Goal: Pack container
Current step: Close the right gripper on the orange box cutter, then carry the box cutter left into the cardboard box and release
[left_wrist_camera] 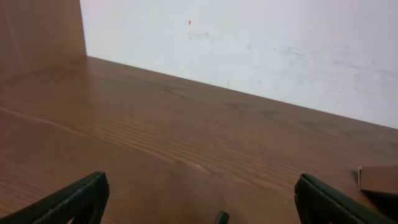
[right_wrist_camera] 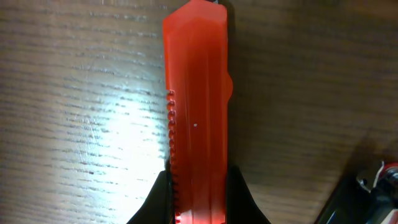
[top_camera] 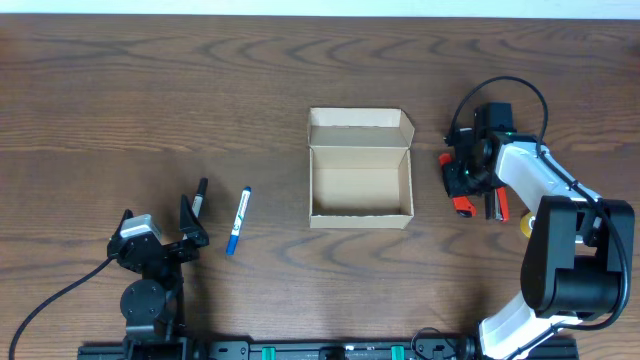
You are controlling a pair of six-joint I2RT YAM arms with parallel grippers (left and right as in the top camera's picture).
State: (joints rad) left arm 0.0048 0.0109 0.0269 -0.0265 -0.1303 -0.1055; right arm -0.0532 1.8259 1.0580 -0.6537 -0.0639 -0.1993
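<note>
Right now, the right gripper is clamping a translucent red plastic piece, its two dark fingers pressing in on the piece's long sides near its middle. The piece is showing a row of small ridges along its left edge in the wrist view, and the wood-grain table is lying just behind it. Whether the piece is resting on the wood or lifted off it cannot be told. From overhead, this gripper is working at the right side of the table, with the red plastic piece sticking out from under it. A second red and black object is lying just beside it, partly under the white arm.

The container is sitting in the middle of the table, well apart from both grippers, with its flap lid folded back toward the far edge and its inside standing bare.

The left gripper is waiting near the front left, and its fingers are standing wide apart with nothing between them. A blue marker is lying between that gripper and the container, and a black pen is lying just beside the gripper's right finger. In the left wrist view, a corner of the container is peeking in at the right edge, below a white wall.
</note>
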